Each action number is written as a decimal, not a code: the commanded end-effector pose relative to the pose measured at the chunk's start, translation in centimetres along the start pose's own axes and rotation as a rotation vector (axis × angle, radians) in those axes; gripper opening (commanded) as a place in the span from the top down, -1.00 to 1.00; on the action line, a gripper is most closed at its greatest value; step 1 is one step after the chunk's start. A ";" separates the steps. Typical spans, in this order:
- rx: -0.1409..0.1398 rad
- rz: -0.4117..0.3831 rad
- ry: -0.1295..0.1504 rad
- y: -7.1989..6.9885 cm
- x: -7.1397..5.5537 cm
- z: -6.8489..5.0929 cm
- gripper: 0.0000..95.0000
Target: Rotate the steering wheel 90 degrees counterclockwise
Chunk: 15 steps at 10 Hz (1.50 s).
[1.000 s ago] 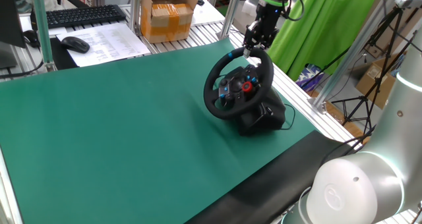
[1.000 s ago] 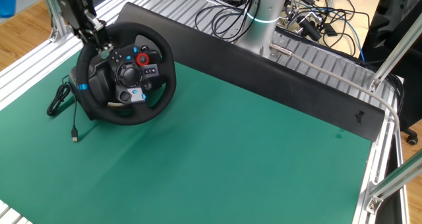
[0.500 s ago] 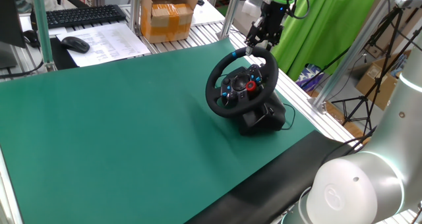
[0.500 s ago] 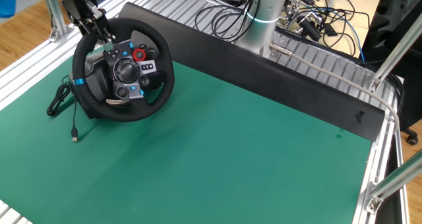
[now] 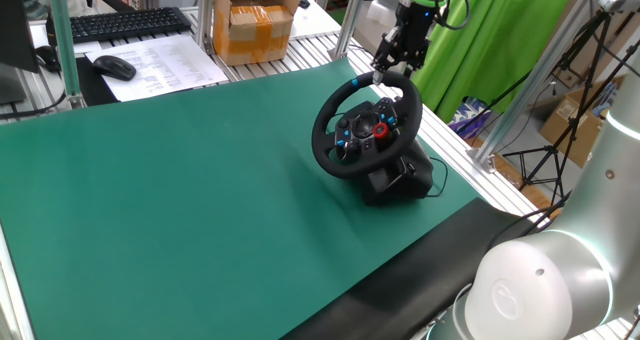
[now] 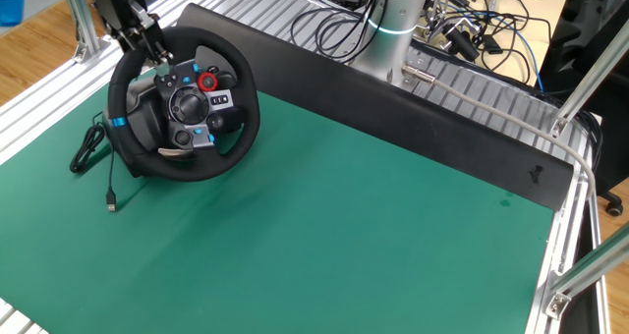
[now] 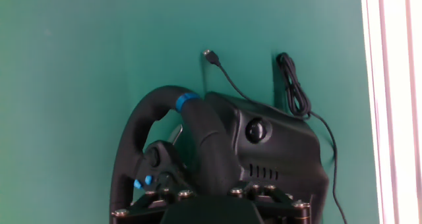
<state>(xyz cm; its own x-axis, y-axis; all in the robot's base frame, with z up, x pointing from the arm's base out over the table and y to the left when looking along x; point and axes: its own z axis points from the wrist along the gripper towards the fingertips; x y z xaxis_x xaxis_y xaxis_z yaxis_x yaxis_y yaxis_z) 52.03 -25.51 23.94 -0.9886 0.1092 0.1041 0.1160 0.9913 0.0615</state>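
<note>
The black steering wheel (image 5: pixel 338 148) stands tilted on its black base (image 5: pixel 400 177) at the far right of the green mat. Its blue stripe (image 5: pixel 359 81) sits near the top of the rim and the red centre knob (image 5: pixel 378 130) faces up, away from the mat. In the other fixed view the wheel (image 6: pixel 241 128) is at the left, with the stripe (image 6: pixel 115 121) on the left rim. My gripper (image 5: pixel 389 72) is shut on the top of the rim, also in the other fixed view (image 6: pixel 157 57). In the hand view the rim (image 7: pixel 211 138) runs up from between my gripper's (image 7: pixel 211 196) jaws.
A black cable (image 6: pixel 93 152) trails from the base onto the mat, also in the hand view (image 7: pixel 293 85). A cardboard box (image 5: pixel 255 22), keyboard (image 5: pixel 120 22) and mouse (image 5: pixel 113 67) lie beyond the mat. Aluminium posts (image 5: pixel 350 15) and a green curtain (image 5: pixel 500 30) stand close to the gripper.
Between one second and half a second ago the gripper moved with the rim and the wheel turned a little. Since then nothing has visibly moved.
</note>
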 end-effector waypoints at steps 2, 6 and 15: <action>0.001 0.001 -0.002 0.0 0.1 0.0 -0.60; 0.001 0.001 -0.002 0.0 0.1 0.0 -0.60; -0.005 -0.011 -0.002 0.8 4.5 1.3 0.20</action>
<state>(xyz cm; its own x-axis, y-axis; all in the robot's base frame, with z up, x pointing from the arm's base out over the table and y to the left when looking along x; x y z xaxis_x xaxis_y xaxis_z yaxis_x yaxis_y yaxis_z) 47.65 -24.23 23.12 -0.9903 0.1003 0.0966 0.1068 0.9922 0.0643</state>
